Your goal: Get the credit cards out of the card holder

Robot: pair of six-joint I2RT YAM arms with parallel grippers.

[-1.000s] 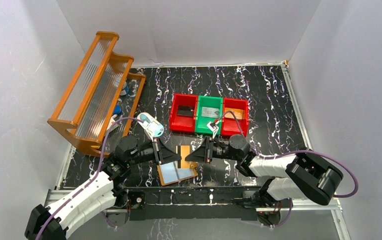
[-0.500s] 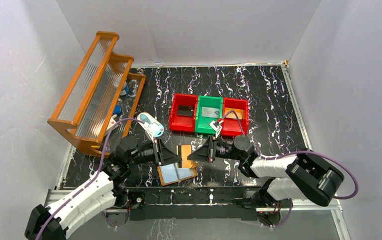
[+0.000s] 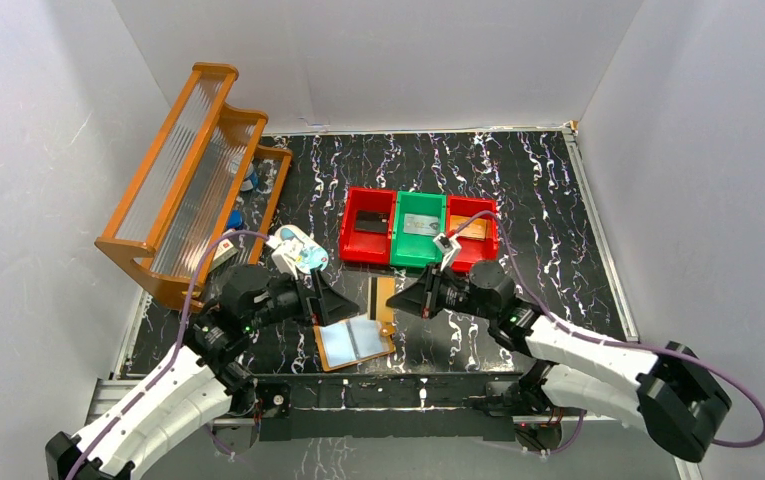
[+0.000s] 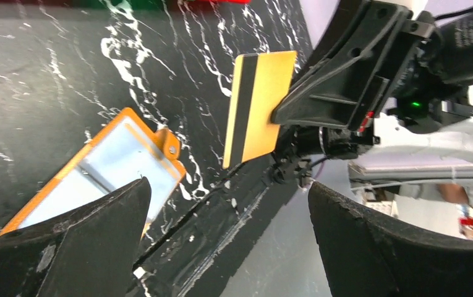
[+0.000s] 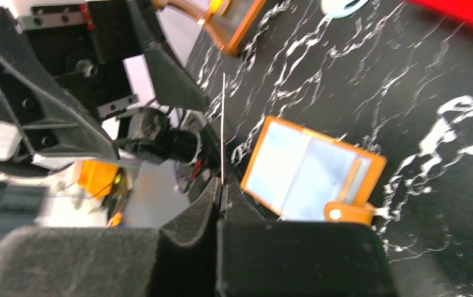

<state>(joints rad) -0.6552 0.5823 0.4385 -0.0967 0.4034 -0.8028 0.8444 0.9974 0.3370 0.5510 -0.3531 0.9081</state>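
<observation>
Yellow card pinched edge-on in right gripper; left gripper gapes wide, seemingly empty.

We see a black bench with white veins like marble. At its left side stands an orange rack with ribbed clear panels. Near the middle, 3 bins touch in 1 row: red, green, red. A pale blue-and-white oval item lies between rack and bins.

The left fingers hide part of the card holder.
</observation>
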